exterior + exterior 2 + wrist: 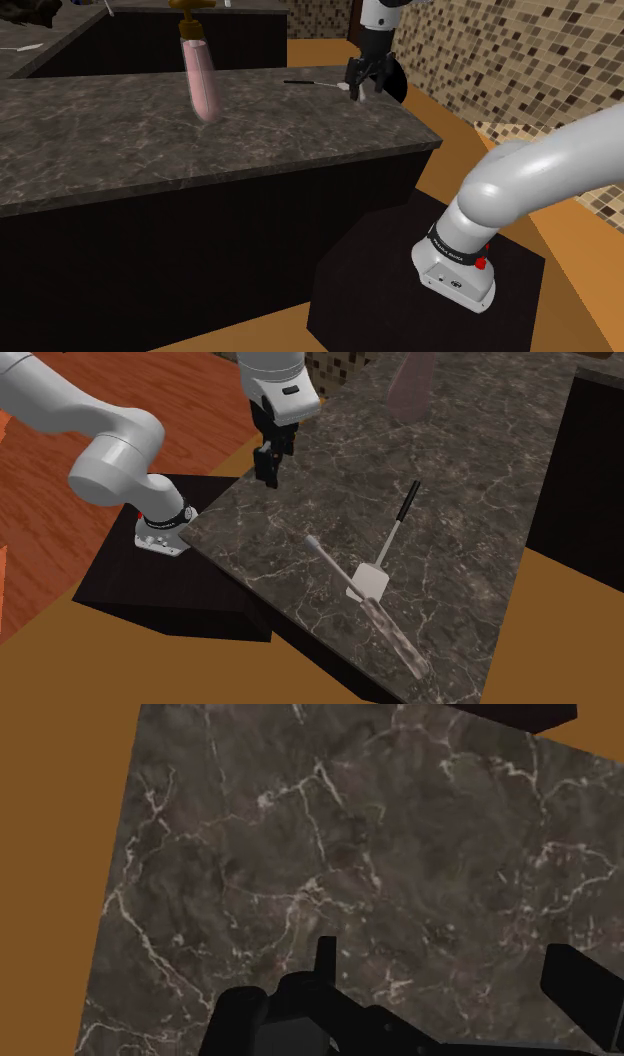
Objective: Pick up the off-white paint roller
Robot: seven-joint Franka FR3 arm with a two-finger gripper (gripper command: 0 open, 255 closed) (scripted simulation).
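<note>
Plainly, fingers [268,470] released above counter [480,502], paint roller [373,580] apart — gap clear in second exterior view.

Nothing legible; tiny lettering on the arm's base band [447,250] is unreadable.

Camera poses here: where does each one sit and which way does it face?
Shoulder: behind the stand, looking over the counter; arm, jaws show.
Second exterior: high across the counter, facing back toward the stand; arm, jaws show.
Wrist: rides above the open jaws, looking down at the counter.
Both exteriors share stand and arm.
</note>
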